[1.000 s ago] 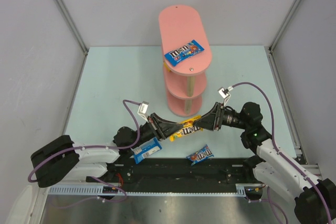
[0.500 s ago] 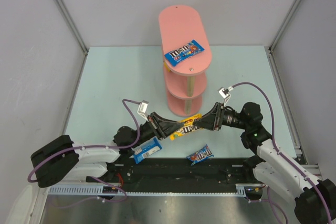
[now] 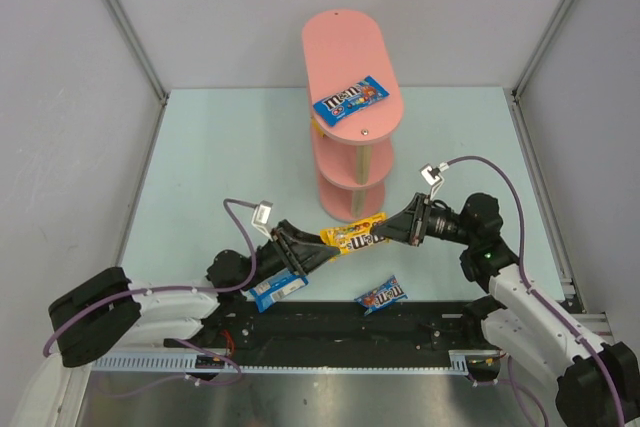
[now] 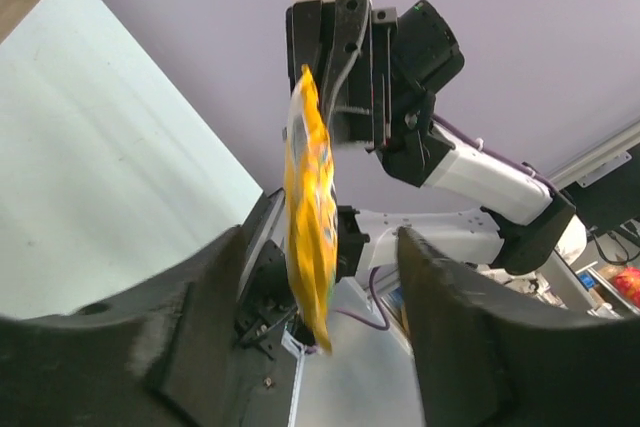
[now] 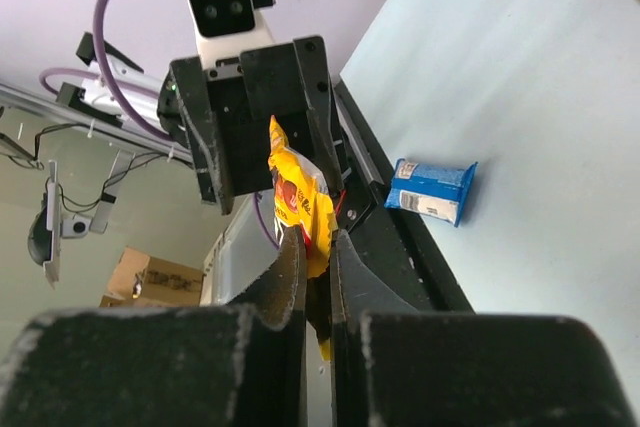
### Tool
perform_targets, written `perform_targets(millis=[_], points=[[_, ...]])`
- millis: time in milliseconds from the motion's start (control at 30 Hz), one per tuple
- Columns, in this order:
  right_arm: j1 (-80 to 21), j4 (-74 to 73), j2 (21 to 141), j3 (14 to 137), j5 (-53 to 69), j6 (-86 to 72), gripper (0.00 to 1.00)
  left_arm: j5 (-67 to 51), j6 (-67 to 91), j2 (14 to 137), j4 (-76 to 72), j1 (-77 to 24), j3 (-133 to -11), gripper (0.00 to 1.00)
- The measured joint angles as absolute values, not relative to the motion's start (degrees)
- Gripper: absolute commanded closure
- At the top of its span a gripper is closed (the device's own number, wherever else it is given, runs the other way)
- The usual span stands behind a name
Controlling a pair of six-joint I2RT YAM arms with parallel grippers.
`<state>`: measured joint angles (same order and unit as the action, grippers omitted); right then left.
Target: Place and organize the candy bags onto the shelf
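Candy bag point(image 3: 352, 235), yellow, held above the bench point(image 3: 220, 147) between two claws, near the pink shelf point(image 3: 352, 67).
One end is pinched by the closed right claw point(image 3: 386, 232); the left claw point(image 3: 318, 249) is spread open around the other end, apparently without contact.

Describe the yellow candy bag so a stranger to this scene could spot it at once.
Start at the tall pink shelf on the table. Just in front of its foot, the right gripper pinches one end of a candy bag. It is yellow and held in the air; the two blue bags nearby lie flat on the table.
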<state>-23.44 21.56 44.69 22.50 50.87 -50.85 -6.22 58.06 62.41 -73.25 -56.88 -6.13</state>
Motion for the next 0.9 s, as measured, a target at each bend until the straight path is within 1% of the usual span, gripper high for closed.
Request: perform_targets(millis=[33,67,133,233,333,500,567,700,900], points=[[-22.90,21.58,44.69,22.50,51.03,-50.87,1.00,-6.22,58.08,61.30,-73.25,-56.71,-4.99,0.25],[-22.20,21.56,44.69,22.50,51.33,-50.87,1.00,-6.17,58.06,60.12,-73.19,-56.51,-3.95,0.20],[-20.73,21.52,44.69,22.50,52.01,-50.85,1.00,-6.13,58.17,57.19,-72.77,-55.86,-2.81,0.17],[-17.50,20.32,44.49,22.50,53.04,-50.26,1.00,-5.67,58.26,52.18,-73.01,-54.74,-2.68,0.16],[-13.21,15.99,42.92,22.50,53.43,-48.47,1.00,-4.62,58.00,43.66,-72.97,-54.04,-2.68,0.13],[-3.64,4.03,38.52,23.75,51.90,-43.13,1.00,-3.40,56.36,29.76,-73.23,-53.84,-2.68,0.11],[-0.40,-0.75,37.87,25.12,50.04,-41.36,1.00,-3.11,55.77,26.63,-72.27,-53.80,-2.68,0.11],[4.03,-5.41,37.58,27.55,46.04,-40.66,1.00,-3.07,55.29,23.18,-69.95,-53.58,-2.68,0.11],[7.38,-5.48,39.55,31.31,39.77,-42.87,1.00,-3.38,55.35,22.96,-68.66,-53.45,-2.68,0.12]])
